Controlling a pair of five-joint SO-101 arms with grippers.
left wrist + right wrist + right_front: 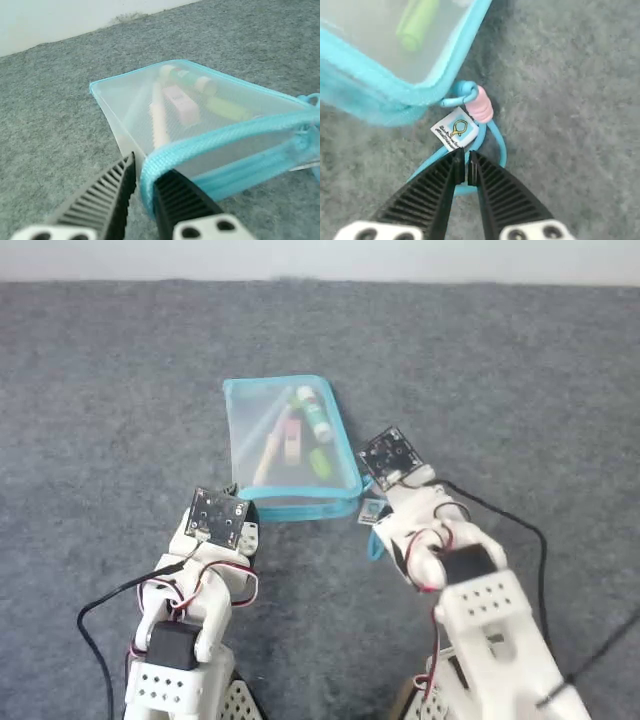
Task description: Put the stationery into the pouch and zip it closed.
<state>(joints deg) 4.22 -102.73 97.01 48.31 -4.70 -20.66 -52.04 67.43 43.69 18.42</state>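
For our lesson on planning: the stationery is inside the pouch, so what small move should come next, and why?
Probably the right gripper opens and moves in over the pouch toward the left gripper, which pins the pouch at its opposite corner, to seat the zip fully.

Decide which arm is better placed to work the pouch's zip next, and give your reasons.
Right. The right pincer is shut, empty, above the blue cord loop at the zip pull; the left pincer grips the pouch edge, steadying it.
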